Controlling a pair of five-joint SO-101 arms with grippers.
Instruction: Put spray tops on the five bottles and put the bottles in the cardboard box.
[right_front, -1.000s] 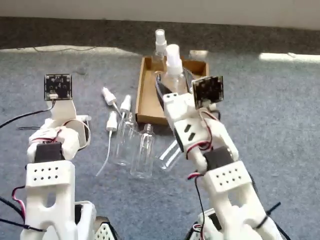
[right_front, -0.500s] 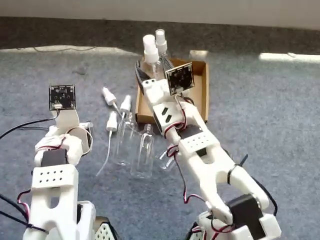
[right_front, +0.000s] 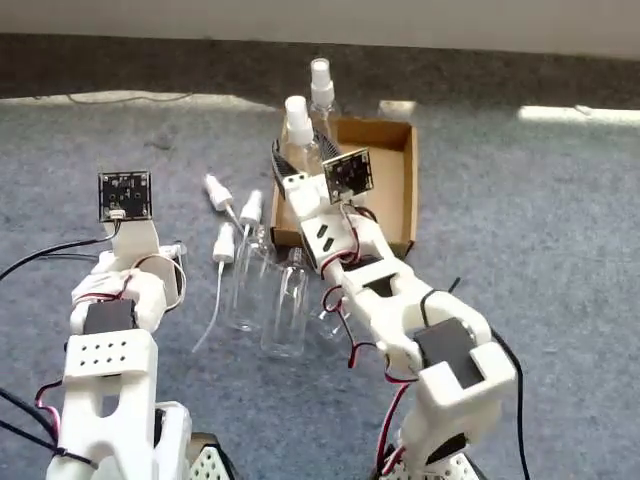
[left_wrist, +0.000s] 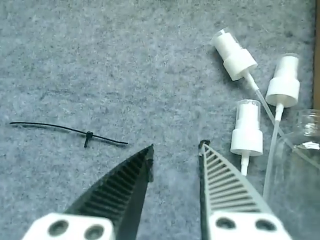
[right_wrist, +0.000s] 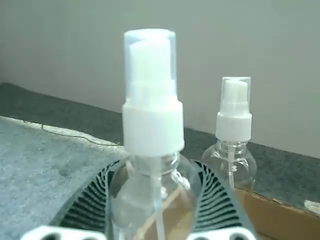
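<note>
My right gripper (right_front: 297, 165) is shut on an upright clear bottle (right_front: 299, 148) with a white spray top (right_wrist: 151, 100), held over the left side of the cardboard box (right_front: 392, 185). A second capped bottle (right_front: 321, 88) stands at the box's far left corner, just behind the held one (right_wrist: 232, 150). Three loose spray tops (left_wrist: 247, 131) lie on the carpet left of the box. Uncapped clear bottles (right_front: 287, 300) lie beside them. My left gripper (left_wrist: 176, 146) hangs open over bare carpet, a little short of the tops.
A black cable tie (left_wrist: 70, 131) lies on the grey carpet beyond the left gripper. A third uncapped bottle (right_front: 332, 320) is partly hidden under the right arm. A dark strip and a wall run behind the box.
The right arm has carried the capped bottle from above the box's middle to its left side, then lowered it slightly. The left arm shifted a little.
</note>
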